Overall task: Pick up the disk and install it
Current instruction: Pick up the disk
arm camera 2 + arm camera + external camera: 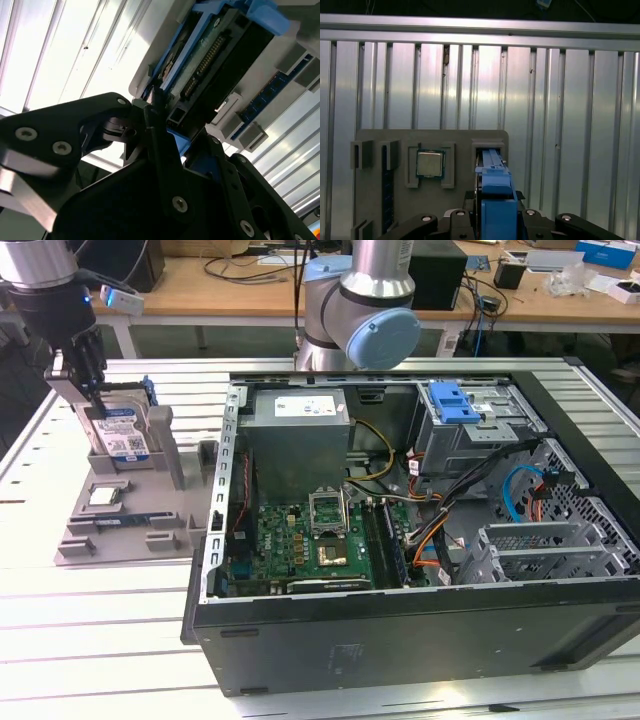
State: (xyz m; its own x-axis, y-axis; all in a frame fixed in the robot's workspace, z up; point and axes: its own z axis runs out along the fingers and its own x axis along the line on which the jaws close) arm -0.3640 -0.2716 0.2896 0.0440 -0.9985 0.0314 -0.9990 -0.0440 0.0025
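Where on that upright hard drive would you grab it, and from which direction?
Probably by its top edge, from straight above, pinching the two flat faces. The disk stands on edge in a slot of the grey holder, so its lower part is walled in and only the top is free. The gripper sits just there.

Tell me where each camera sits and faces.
Exterior view: off the arm, looking down on the computer case and grey fixture; shows arm, gripper shut on the disk.
First wrist view: at the wrist, looking down past the gripper at disk and processor chip.
Second wrist view: at the wrist, close on gripper and disk's connector edge.
All share gripper and disk.
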